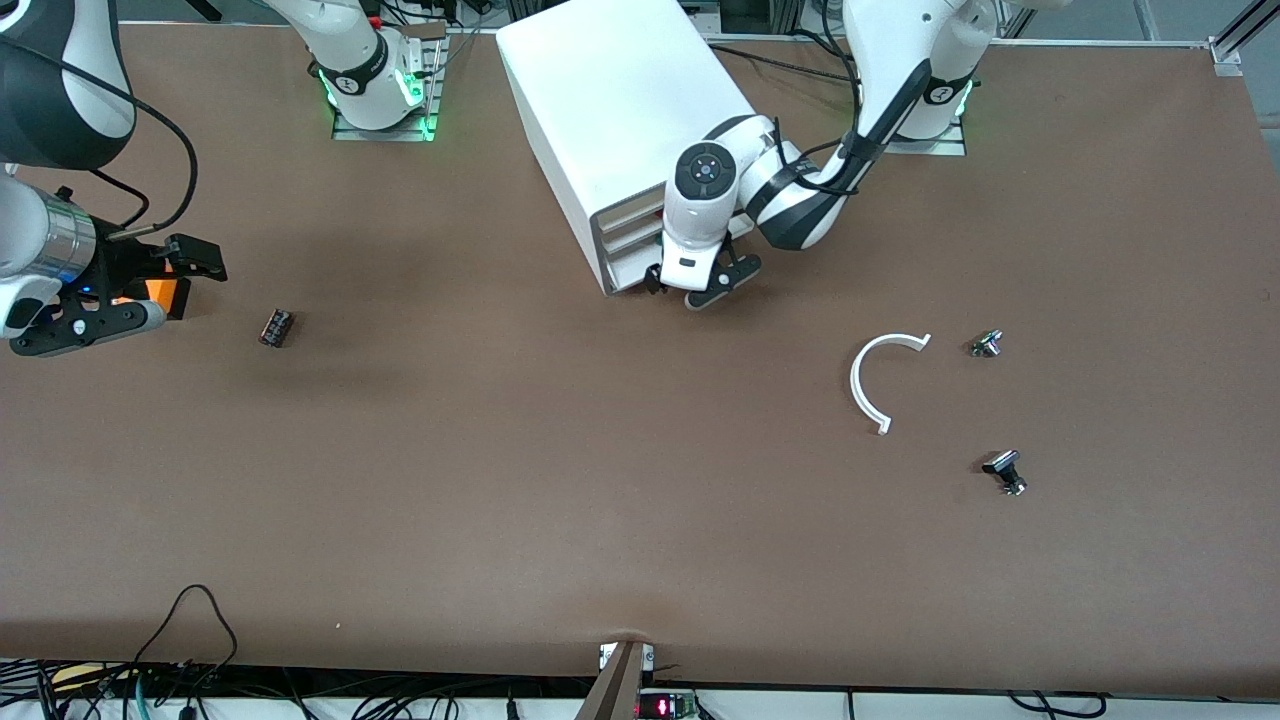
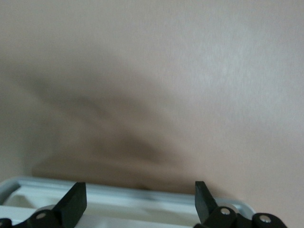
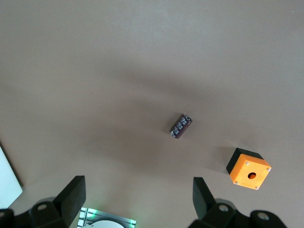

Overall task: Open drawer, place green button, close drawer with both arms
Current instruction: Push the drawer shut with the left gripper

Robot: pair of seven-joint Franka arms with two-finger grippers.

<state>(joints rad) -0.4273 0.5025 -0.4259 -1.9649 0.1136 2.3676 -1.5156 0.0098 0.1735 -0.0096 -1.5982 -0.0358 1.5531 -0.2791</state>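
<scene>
The right gripper [image 1: 185,288] waits released over the orange box [image 3: 249,171]. The left gripper [image 1: 722,283], fingers spread, sits at the cabinet's [image 1: 610,100] drawer [image 2: 142,197], and closing is nearly done. The button seemingly lies in the drawer already.

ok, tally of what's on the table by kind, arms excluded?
Drawer cabinet: 1
Orange box: 1
Small dark cylinder part: 1
White curved strip: 1
Small metal parts: 2, one and one nearer the front camera
Total: 6
</scene>
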